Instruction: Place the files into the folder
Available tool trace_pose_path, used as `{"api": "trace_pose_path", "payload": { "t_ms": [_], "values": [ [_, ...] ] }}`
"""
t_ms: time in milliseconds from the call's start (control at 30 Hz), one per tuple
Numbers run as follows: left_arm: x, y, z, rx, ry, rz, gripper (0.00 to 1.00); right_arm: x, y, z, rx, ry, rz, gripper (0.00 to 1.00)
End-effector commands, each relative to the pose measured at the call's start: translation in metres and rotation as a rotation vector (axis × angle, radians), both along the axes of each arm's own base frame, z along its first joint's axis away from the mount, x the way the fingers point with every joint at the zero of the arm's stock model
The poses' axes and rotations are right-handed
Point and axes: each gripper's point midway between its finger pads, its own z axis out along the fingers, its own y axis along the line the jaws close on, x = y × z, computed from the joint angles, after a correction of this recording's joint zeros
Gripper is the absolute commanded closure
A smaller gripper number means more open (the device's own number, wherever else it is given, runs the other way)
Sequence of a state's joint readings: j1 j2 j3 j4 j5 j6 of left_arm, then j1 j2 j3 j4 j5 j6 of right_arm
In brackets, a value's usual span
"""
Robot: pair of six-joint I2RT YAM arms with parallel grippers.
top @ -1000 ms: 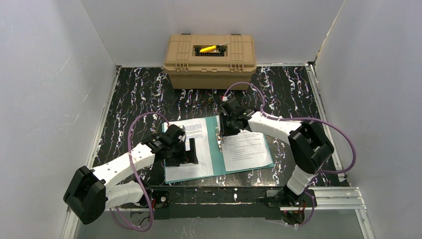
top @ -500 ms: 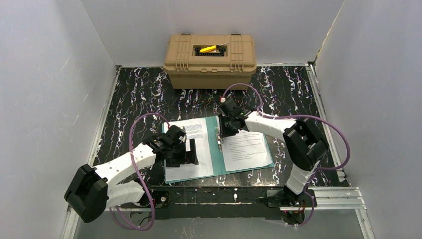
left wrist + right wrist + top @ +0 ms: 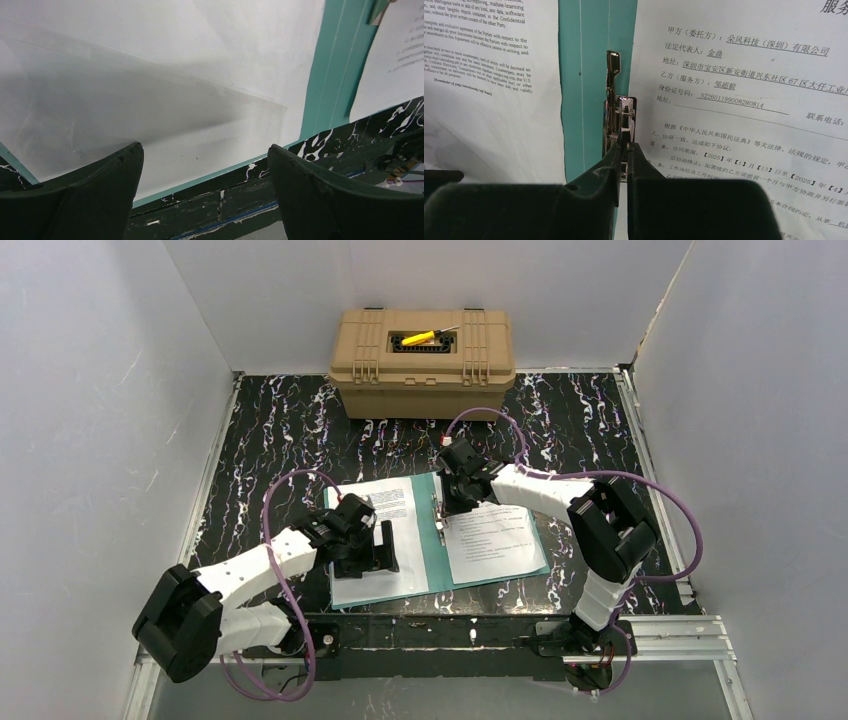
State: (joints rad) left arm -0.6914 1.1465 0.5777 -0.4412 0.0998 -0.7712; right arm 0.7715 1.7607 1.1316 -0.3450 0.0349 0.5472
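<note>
Teal card folder [image 3: 437, 558] open, white printed paper sheets [image 3: 495, 540] on both leaves | right gripper [image 3: 625, 149] nipped onto chrome spine clip [image 3: 626, 117] | left gripper [image 3: 204, 152] wide, empty, over left sheet [image 3: 150, 75] | judgement: hold clip squarely, avoid snagging paper.

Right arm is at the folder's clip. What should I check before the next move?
1. Folder lying open and flat: ok.
2. Left sheet lying on the left leaf: ok.
3. Right sheet lying on the right leaf, its edge beside the metal clip: ok.
4. Right gripper closed on the metal clip: ok.
5. Left gripper open over the left sheet, holding nothing: ok.
6. Right sheet's edge tucked under the clip: cannot tell.
</note>
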Motion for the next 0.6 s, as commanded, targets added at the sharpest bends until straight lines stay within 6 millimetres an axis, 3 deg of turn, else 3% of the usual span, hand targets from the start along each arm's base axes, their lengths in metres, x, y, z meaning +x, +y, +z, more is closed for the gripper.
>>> {"api": "trace_pose_path", "payload": {
  "t_ms": [0,567],
  "values": [
    [-0.002,0.002,-0.01,0.02,0.016,0.02,0.08,0.004,0.009,0.007,0.023,-0.03,0.006,0.92],
    [-0.002,-0.002,-0.034,0.016,0.063,0.083,0.07,-0.019,0.006,0.008,-0.006,-0.03,0.036,0.99]
  ]
}}
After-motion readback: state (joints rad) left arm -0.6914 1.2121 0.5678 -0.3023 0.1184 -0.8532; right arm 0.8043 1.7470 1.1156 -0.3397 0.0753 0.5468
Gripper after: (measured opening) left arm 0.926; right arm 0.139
